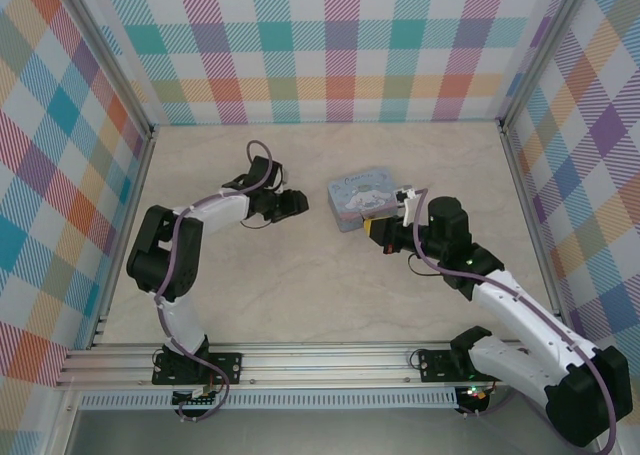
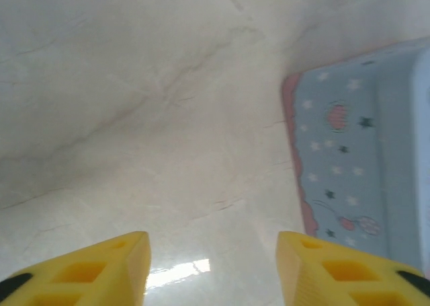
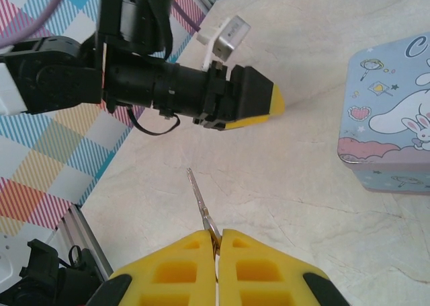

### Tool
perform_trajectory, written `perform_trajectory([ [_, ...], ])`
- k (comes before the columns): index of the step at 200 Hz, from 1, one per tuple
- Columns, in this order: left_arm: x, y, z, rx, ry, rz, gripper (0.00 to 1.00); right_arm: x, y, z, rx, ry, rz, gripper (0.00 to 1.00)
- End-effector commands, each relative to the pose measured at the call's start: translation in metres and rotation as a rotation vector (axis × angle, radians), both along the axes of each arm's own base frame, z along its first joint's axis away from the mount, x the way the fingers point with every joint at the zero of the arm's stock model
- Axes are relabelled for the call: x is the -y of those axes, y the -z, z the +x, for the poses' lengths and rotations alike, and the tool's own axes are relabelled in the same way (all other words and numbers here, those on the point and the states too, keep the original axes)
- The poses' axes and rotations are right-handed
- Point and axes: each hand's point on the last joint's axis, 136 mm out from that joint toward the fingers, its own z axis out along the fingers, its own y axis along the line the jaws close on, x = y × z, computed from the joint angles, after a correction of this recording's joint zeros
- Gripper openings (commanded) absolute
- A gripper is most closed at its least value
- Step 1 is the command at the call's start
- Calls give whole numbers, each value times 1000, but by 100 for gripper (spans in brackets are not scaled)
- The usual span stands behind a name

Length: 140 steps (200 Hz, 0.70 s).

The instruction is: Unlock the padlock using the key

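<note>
**Key pinched in the right fingers; tin lettering mostly unreadable**

The only writing anywhere is on the lid of the pale blue tin (image 3: 393,111). In the right wrist view a single curly capital "C" stands at its top edge, and the rest of the word is cut off by the frame. From the top camera a line of lettering runs along the lid's far edge, but it is too small to read. The lid also carries a white long-eared cartoon character, a heart, stars and small balloons above a pink scalloped border.

The key (image 3: 199,202) is in the right gripper (image 3: 218,237), whose yellow fingers are clenched on it. Its thin silvery blade sticks out ahead of the fingertips, slanting up and left over the marbled table (image 3: 302,178). The key's head is hidden between the pads, so its shape cannot be made out.

The left gripper (image 2: 211,265) has its fingers apart with nothing between them, only bare table showing through the gap. It sits low over the table, just beside the tin's left side. The tin's corner in that view is blurred and cut off at the right edge.

In the top view the tin lies between the two grippers. The key is too small to pick out there.
</note>
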Motion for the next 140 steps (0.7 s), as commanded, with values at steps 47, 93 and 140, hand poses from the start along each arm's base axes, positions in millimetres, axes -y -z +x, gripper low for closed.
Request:
perform_trajectory([
  [47, 77, -30, 11, 64, 110, -127, 89, -2, -7, 3, 33, -5, 13, 8],
  [93, 100, -13, 23, 41, 111, -127, 100, -1, -9, 2, 38, -2, 14, 7],
  [140, 85, 15, 17, -3, 99, -14, 95, 1, -7, 2, 32, 6, 6, 8],
])
